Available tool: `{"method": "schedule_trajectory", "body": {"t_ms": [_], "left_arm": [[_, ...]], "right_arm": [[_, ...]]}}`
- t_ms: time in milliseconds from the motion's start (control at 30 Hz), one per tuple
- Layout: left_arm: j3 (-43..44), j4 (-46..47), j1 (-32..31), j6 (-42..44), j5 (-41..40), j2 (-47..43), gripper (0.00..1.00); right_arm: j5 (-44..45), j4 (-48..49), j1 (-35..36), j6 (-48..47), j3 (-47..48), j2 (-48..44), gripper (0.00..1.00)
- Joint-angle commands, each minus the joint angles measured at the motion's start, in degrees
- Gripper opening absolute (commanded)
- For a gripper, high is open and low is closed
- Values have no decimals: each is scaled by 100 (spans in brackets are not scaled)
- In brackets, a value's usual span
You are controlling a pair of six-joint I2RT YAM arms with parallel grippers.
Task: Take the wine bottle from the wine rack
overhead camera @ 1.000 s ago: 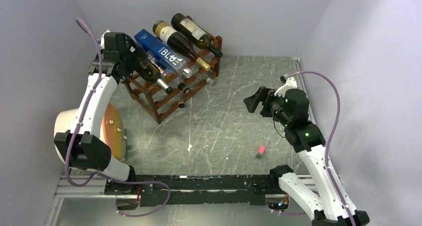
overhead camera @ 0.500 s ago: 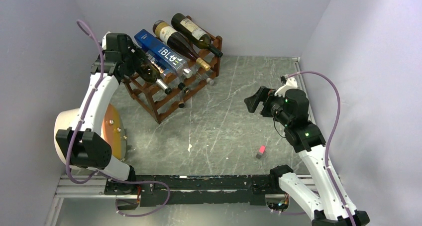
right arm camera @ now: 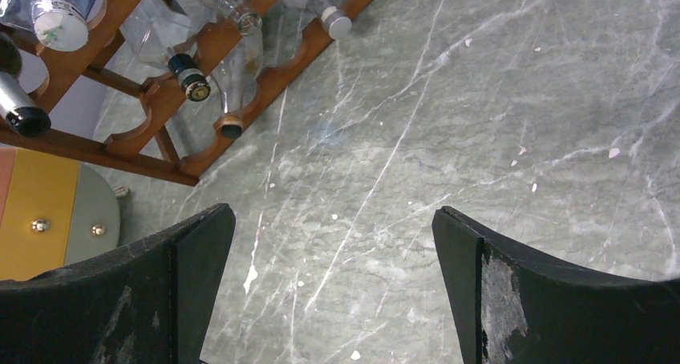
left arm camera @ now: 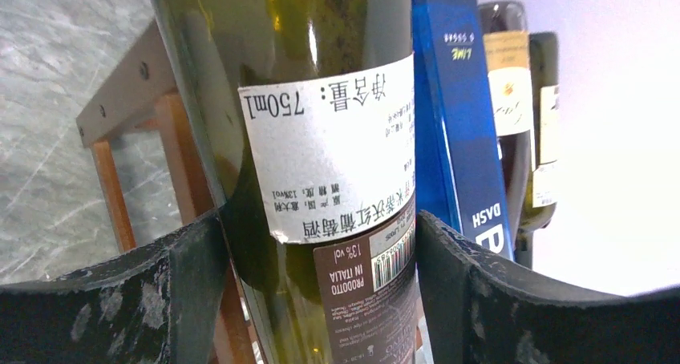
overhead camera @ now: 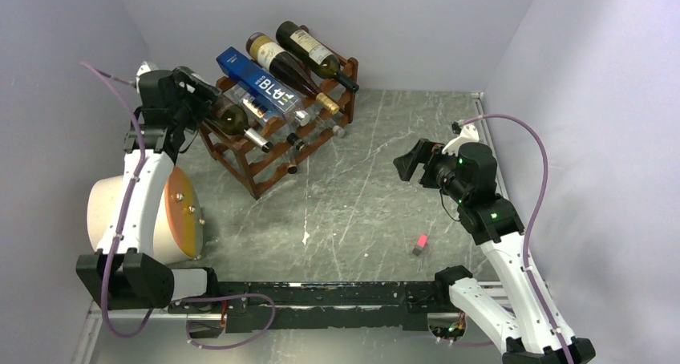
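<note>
Both left gripper (left arm camera: 318,248) jaws clasp the wine bottle (left arm camera: 297,75). Only the wrist view shows its 750ml label (left arm camera: 337,155); the right gripper (right arm camera: 333,244) gapes empty.

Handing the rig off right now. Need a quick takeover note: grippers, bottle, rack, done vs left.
Left gripper: shut on the wine bottle, fingers either side of its labelled body.
Right gripper: open, empty, above the table, apart from the rack.
Wine bottle: at the left end of the wine rack. The top view shows its neck over the rails, so it is not off yet.
Done: grasp.
Left: draw the bottle clear of the rack, probably with the left arm alone.
</note>
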Motion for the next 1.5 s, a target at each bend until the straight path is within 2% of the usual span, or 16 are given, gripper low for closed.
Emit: {"method": "schedule_trajectory", "body": {"t_ms": [0, 33, 467, 700, 1133, 1467], "left_arm": [[-51, 677, 245, 54, 396, -366, 23], [-45, 662, 271, 52, 447, -386, 20], [6, 575, 433, 155, 788, -838, 7], [63, 514, 507, 393, 892, -1147, 7], [64, 601, 616, 245, 1394, -1148, 7], [674, 141, 645, 464, 2166, -1346, 7]], "right_arm": [[46, 115, 29, -18, 4, 29, 100], [47, 131, 30, -13, -7, 38, 100], [45, 161, 27, -97, -67, 182, 100], [-24, 320, 29, -135, -190, 245, 100], [-301, 466, 29, -386, -281, 374, 100], [-1176, 1078, 219, -949, -116, 839, 100]]}}
